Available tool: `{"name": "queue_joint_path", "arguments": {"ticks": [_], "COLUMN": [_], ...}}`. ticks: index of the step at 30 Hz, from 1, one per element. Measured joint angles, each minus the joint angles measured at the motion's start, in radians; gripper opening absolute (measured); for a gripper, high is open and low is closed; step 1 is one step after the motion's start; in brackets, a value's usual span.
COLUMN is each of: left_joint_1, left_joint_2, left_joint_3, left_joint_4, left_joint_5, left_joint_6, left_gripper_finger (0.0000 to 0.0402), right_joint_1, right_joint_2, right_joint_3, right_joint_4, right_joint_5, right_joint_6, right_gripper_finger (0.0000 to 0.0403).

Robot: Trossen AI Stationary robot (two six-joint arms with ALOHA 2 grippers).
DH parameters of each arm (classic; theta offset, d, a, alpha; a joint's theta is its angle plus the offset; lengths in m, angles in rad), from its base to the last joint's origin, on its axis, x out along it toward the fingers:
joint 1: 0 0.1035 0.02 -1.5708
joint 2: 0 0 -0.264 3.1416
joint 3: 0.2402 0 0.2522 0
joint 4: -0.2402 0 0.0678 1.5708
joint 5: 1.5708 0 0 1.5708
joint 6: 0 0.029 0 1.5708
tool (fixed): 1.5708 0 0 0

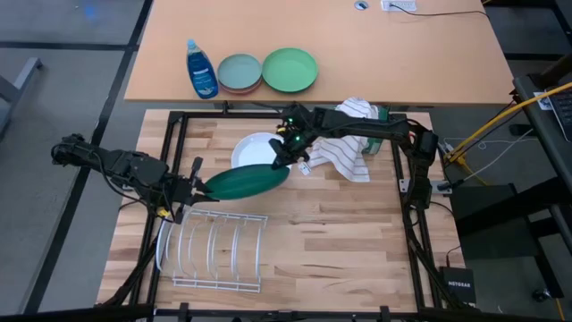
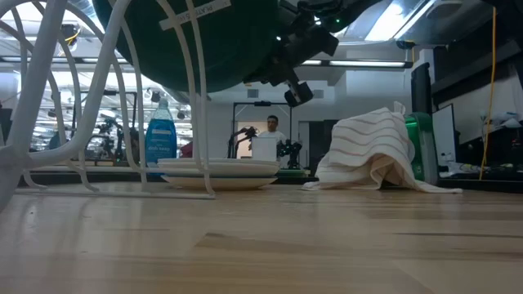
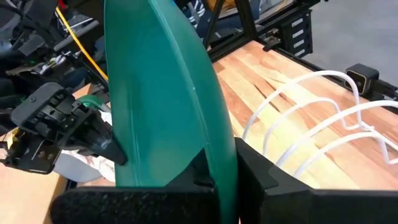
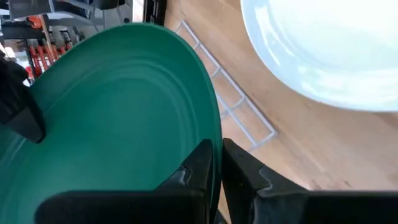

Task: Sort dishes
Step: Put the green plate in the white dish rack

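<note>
The dark green plate [image 1: 246, 182] hangs in the air above the wooden table [image 1: 340, 241], just past the open end of the white wire dish rack [image 1: 214, 250], tilted on edge between both arms. The left gripper [image 1: 190, 186] has its 2 fingers closed on the plate's rim at the end nearest the rack. The right gripper [image 1: 284, 159] pinches the opposite rim, its fingers drawn in against the edge; whether that hold is firm or slackening I cannot tell. Just beyond the green plate, away from the rack, white plates [image 1: 255, 150] lie stacked flat on the table. Beside that stack, farther from the rack, a striped dish towel [image 1: 344, 148] lies crumpled. On the tan table [image 1: 402, 63] behind sit a blue soap bottle [image 1: 200, 70], a grey-blue plate [image 1: 239, 72] and a light green plate [image 1: 290, 69] in a row.
</note>
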Motion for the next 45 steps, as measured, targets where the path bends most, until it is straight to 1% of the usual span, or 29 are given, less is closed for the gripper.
{"name": "queue_joint_path", "arguments": {"ticks": [3,7,13,15,17,18,21,24,28,32,36,41,45], "left_joint_1": [0.000,0.002,0.004,0.004,0.001,0.003,0.003,0.002,0.003,0.002,0.002,0.000,-0.011], "left_joint_2": [-0.002,-0.007,-0.012,-0.020,-0.026,-0.026,-0.032,-0.048,-0.050,-0.050,-0.050,-0.050,-0.064], "left_joint_3": [0.000,0.003,0.054,0.077,0.104,0.111,0.137,0.175,0.229,0.272,0.279,0.278,0.282], "left_joint_4": [0.007,0.008,0.000,-0.009,-0.031,-0.056,-0.086,-0.079,-0.076,-0.080,-0.087,-0.182,-0.231], "left_joint_5": [-0.014,-0.036,-0.074,-0.124,-0.147,-0.175,-0.206,-0.228,-0.311,-0.354,-0.377,-0.382,-0.395], "left_joint_6": [-0.029,-0.083,-0.176,-0.197,-0.244,-0.272,-0.385,-0.525,-0.747,-0.933,-1.096,-1.316,-1.418], "left_gripper_finger": [0.0020,0.0010,0.0010,0.0010,0.0009,0.0009,0.0008,0.0008,0.0008,0.0008,0.0007,0.0007,0.0007], "right_joint_1": [-0.015,-0.054,-0.112,-0.135,-0.156,-0.165,-0.195,-0.225,-0.248,-0.246,-0.233,-0.210,-0.191], "right_joint_2": [-0.001,-0.005,-0.011,-0.011,-0.008,-0.008,-0.009,-0.009,-0.010,-0.010,-0.010,-0.010,-0.010], "right_joint_3": [-0.001,-0.001,-0.001,-0.006,-0.006,-0.006,-0.005,-0.005,-0.005,-0.005,-0.005,-0.004,-0.004], "right_joint_4": [0.040,0.079,0.110,0.094,0.101,0.104,0.121,0.124,0.129,0.132,0.130,0.115,0.118], "right_joint_5": [0.002,0.029,0.082,0.102,0.139,0.145,0.175,0.246,0.315,0.316,0.316,0.309,0.275], "right_joint_6": [-0.004,-0.038,-0.094,-0.110,-0.137,-0.151,-0.196,-0.273,-0.378,-0.489,-0.556,-0.585,-0.586], "right_gripper_finger": [0.0034,0.0036,0.0036,0.0036,0.0036,0.0036,0.0036,0.0036,0.0037,0.0037,0.0037,0.0037,0.0037]}}
